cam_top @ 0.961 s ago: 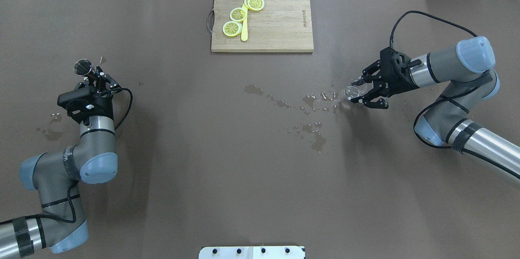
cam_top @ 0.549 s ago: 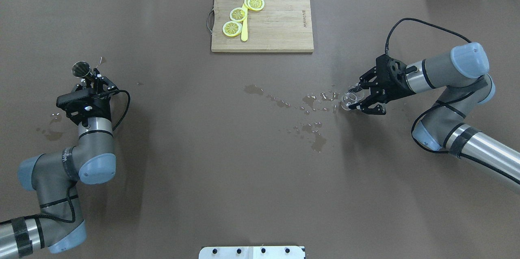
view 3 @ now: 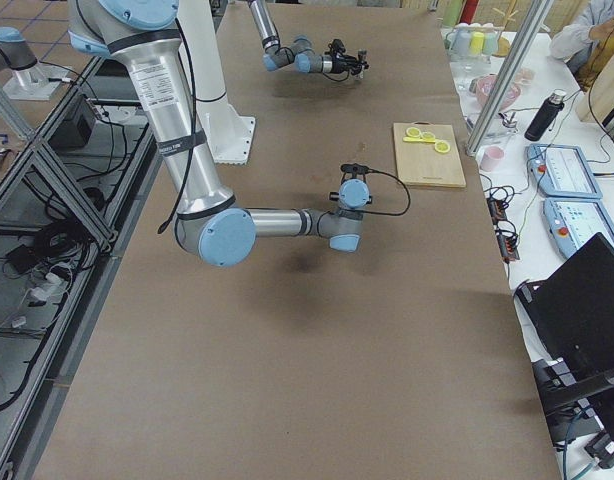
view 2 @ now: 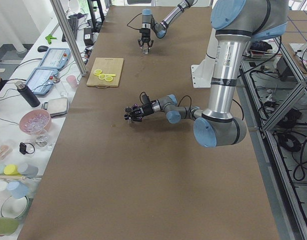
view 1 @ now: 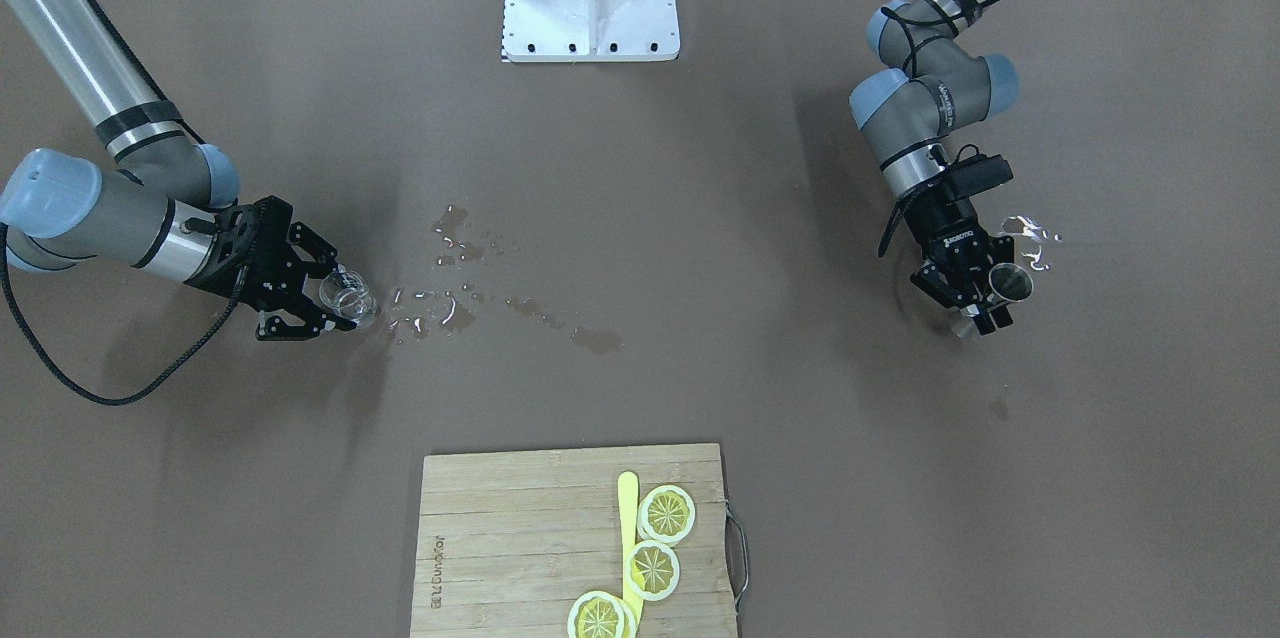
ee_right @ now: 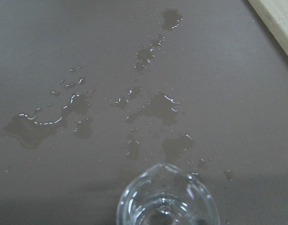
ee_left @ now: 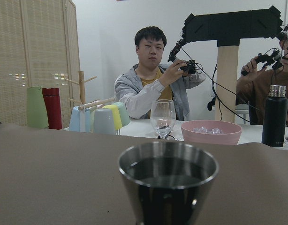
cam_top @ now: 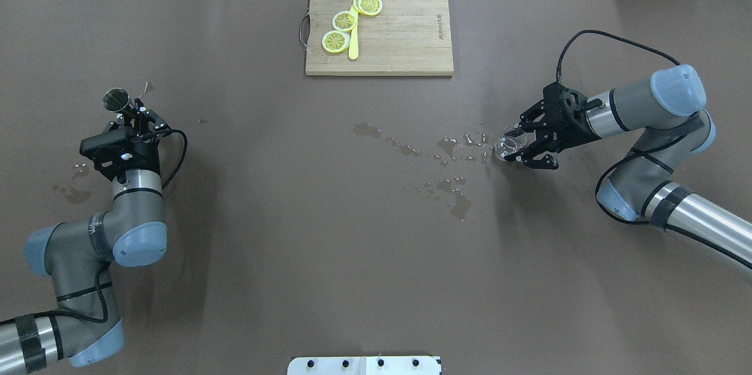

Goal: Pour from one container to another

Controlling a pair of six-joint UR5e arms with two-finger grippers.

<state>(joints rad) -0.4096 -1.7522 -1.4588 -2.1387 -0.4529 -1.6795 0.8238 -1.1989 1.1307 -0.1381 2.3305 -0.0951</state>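
Observation:
A steel cup (cam_top: 116, 99) stays upright in my left gripper (cam_top: 127, 110), which is shut on it at the table's left side. The left wrist view shows dark liquid inside the cup (ee_left: 167, 187). From the front camera the same cup (view 1: 1008, 283) sits at the tip of that gripper (view 1: 985, 310). My right gripper (cam_top: 514, 143) is shut on a small clear glass (cam_top: 505, 147) with a spout, low over the table at the right. The glass (ee_right: 165, 201) looks empty and points toward spilled water (ee_right: 153, 108). The glass (view 1: 346, 296) also shows between the right gripper's fingers (view 1: 322, 254).
Puddles and drops of water (cam_top: 452, 157) spread from the table's middle toward the glass. A wooden cutting board (cam_top: 405, 34) with lemon slices (cam_top: 343, 21) and a yellow knife lies at the far middle. Small wet spots (cam_top: 73, 193) lie near the left arm. The white base plate (cam_top: 364, 365) is at the near edge.
My right gripper held the glass nearly in place, at the edge of the spilled water. The left gripper with the steel cup stayed nearly in place.

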